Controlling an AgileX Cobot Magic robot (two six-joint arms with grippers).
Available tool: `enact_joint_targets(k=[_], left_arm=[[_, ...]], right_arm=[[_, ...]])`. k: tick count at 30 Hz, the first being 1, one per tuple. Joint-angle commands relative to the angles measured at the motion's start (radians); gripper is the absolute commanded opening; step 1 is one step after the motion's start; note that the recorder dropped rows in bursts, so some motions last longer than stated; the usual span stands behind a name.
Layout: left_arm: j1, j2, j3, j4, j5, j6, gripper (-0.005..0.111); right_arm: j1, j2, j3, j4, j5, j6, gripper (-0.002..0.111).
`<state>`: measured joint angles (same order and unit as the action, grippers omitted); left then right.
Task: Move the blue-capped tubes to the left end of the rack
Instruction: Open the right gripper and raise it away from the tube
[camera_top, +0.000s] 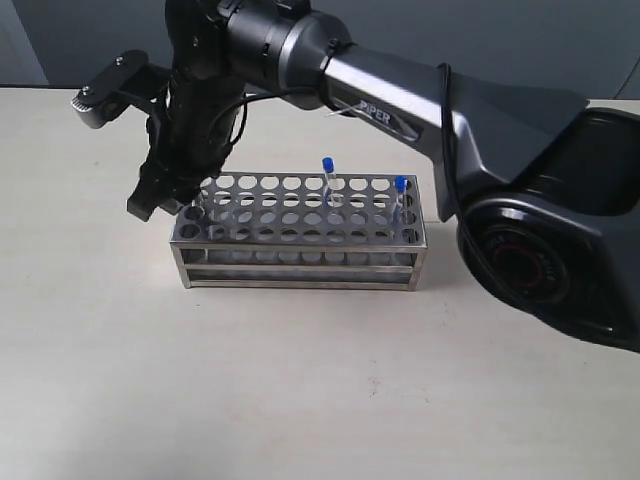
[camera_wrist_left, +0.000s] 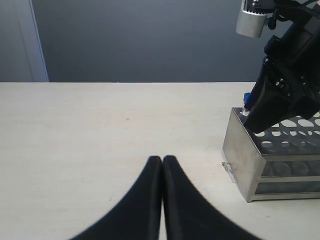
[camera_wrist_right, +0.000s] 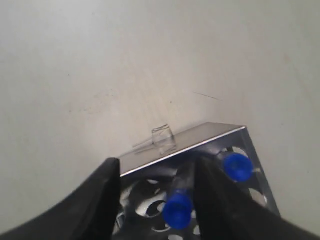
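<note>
The steel rack stands mid-table. Two blue-capped tubes are upright in its right half. My right gripper reaches across and hovers over the rack's left end. In the right wrist view this gripper is open, and a blue-capped tube stands in a hole between its fingers, close to one finger. A second blue-capped tube sits just outside that finger, near the rack rim. My left gripper is shut and empty, well above the table, left of the rack.
A small clear piece lies on the table against the rack's left end wall, also visible as a clear bit in the left wrist view. The right arm's dark base fills the right side. Bare table stretches left of the rack.
</note>
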<state>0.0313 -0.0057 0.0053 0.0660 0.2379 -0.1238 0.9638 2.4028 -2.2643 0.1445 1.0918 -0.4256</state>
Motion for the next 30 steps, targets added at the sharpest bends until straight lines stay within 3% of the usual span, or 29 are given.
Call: enact_joint_targets(k=[1,15,21,30], left_arm=[[-0.006,0.006,-0.005,0.002,-0.007,0.001,0.001],[-0.006,0.006,-0.005,0.002,-0.007,0.001,0.001],[-0.006,0.006,-0.005,0.002,-0.007,0.001,0.001],[-0.006,0.006,-0.005,0.002,-0.007,0.001,0.001]], right_arm=[[0.005,-0.059,-0.003,0.034,0.055,0.023,0.032],[0.003,-0.172,-0.003,-0.093,0.129,0.075,0.031],[-0.003,-0.172,-0.003,-0.314,0.129,0.199,0.031],[-0.140,-0.172,-0.003,-0.338,0.129,0.309,0.031]])
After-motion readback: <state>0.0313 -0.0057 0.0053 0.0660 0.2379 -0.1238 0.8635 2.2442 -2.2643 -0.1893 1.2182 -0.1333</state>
